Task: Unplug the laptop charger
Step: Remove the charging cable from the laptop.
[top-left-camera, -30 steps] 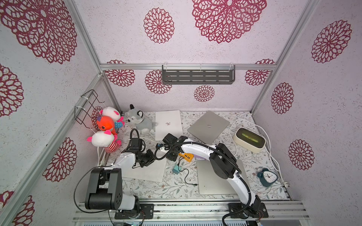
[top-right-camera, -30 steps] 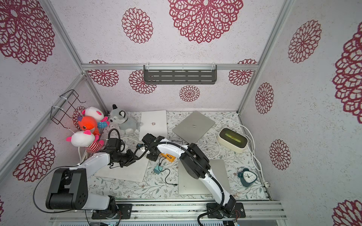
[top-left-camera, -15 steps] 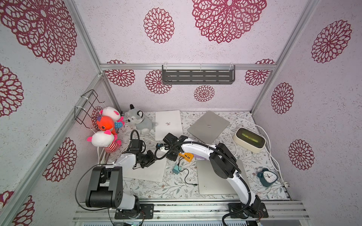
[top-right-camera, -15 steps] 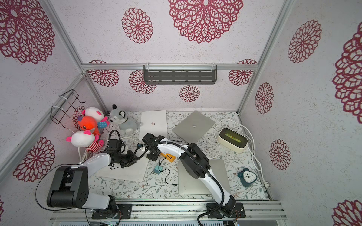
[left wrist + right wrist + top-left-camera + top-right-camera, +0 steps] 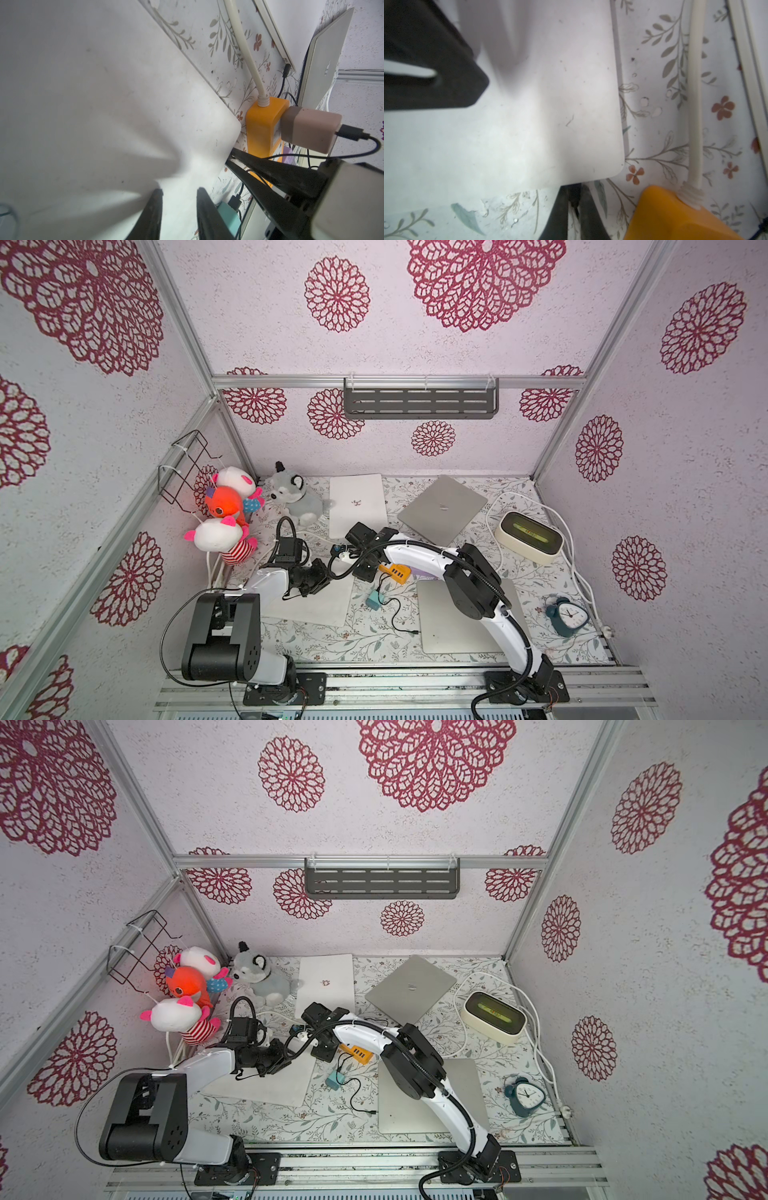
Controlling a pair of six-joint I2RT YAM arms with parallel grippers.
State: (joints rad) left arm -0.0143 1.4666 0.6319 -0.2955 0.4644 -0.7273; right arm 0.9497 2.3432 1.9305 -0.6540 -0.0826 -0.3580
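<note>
A flowered table carries everything. Largest beside the claws is a closed white laptop. The left claw hangs over it near one rounded corner, its two fingers parted by a moderate gap with nothing between them. Whether the tips touch the lid cannot be told. A silver laptop lies to the right of the right claw and nearer the front, under that arm. The right claw is down at the same corner of the white laptop, in the narrow gap between the laptop and an orange strip just beside it. Its fingers are drawn almost together, leaving only a dark slit. In the left wrist view a thin black wire crosses between them, but whether it is pinched cannot be told. A white cord enters the strip's end nearest the right claw. The charger, a pale pinkish block, sits plugged into the strip near that cord end, past the right claw's tips and clear of both claws. Its black cable leaves the free end and loops back toward the right claw. A teal plug lies on the table just off the laptop's edge, close beside the left claw.
</note>
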